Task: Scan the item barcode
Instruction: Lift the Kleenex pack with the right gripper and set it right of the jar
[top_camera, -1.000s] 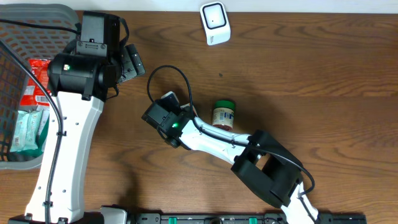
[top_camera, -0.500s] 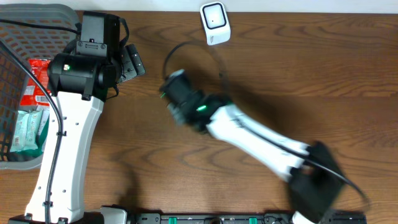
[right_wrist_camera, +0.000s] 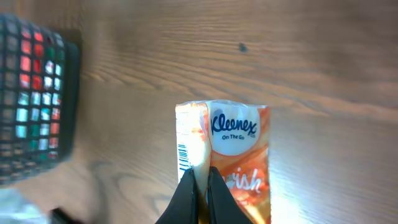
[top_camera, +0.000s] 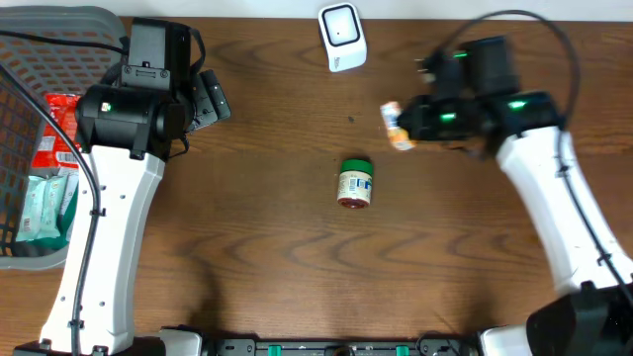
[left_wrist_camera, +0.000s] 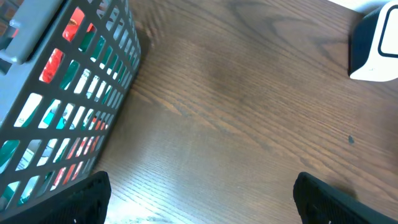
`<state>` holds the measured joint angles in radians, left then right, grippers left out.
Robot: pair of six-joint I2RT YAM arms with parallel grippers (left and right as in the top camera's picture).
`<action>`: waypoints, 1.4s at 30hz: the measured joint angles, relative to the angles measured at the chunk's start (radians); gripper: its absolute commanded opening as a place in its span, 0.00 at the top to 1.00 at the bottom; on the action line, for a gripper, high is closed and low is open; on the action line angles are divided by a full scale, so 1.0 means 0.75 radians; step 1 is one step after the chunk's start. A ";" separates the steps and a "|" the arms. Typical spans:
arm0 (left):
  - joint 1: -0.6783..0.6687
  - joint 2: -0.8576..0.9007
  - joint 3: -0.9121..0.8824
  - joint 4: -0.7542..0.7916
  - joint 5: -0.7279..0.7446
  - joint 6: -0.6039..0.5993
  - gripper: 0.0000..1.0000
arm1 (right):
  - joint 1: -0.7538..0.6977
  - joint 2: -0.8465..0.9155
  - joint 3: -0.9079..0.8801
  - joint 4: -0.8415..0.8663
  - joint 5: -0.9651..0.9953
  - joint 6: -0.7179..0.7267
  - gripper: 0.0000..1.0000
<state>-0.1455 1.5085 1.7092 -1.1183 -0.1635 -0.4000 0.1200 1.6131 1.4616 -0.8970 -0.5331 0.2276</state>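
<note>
Tissue pack [right_wrist_camera: 239, 155] carried rightward since earlier, pinched in closed R jaws; L jaws open, empty. Risk: barcode [right_wrist_camera: 182, 158] turned from scanner [top_camera: 342, 38] left of R jaws, unread.

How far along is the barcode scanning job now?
Done: the right gripper is shut on the Kleenex pack. In hand: holding it to the right of the scanner. Left: presenting its barcode to the scanner. The left gripper is open, empty, by the basket.

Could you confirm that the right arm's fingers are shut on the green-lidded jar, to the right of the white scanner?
Not the jar: the right wrist view shows the fingers shut on the Kleenex tissue pack, to the right of the white scanner.
</note>
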 measured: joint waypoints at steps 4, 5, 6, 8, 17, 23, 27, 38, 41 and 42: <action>0.000 0.000 0.000 0.000 0.000 0.000 0.06 | -0.212 0.000 -0.119 0.056 -0.217 -0.073 0.99; 0.000 0.000 0.000 -0.001 0.001 0.000 0.06 | -0.248 0.001 -0.163 0.096 -0.264 -0.081 0.99; 0.000 0.000 0.000 -0.001 0.000 0.000 0.06 | -0.286 0.001 -0.219 0.152 -0.319 -0.092 0.99; -0.001 0.000 0.000 0.000 0.000 0.000 0.06 | -0.340 0.001 -0.337 0.288 -0.413 -0.105 0.99; 0.000 0.000 0.000 0.000 0.000 0.000 0.06 | -0.340 0.009 -0.904 1.103 -0.623 0.088 0.99; 0.000 0.000 0.000 -0.001 0.000 0.001 0.06 | -0.276 0.009 -1.118 1.381 -0.555 0.282 0.99; 0.000 0.000 0.000 -0.001 0.000 0.000 0.06 | -0.236 0.009 -1.165 1.440 -0.508 0.376 0.99; 0.000 0.000 0.000 -0.001 0.000 0.000 0.06 | -0.135 0.009 -1.167 1.435 -0.367 0.521 0.99; -0.001 0.000 0.000 -0.001 0.000 0.000 0.06 | -0.129 0.009 -1.168 1.435 -0.334 0.535 0.99; 0.000 0.000 0.000 -0.001 0.000 0.000 0.06 | -0.129 0.009 -1.168 1.435 -0.324 0.538 0.99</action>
<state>-0.1455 1.5085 1.7092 -1.1187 -0.1635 -0.4000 0.0231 1.6196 0.5858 0.1791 -0.7761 0.6308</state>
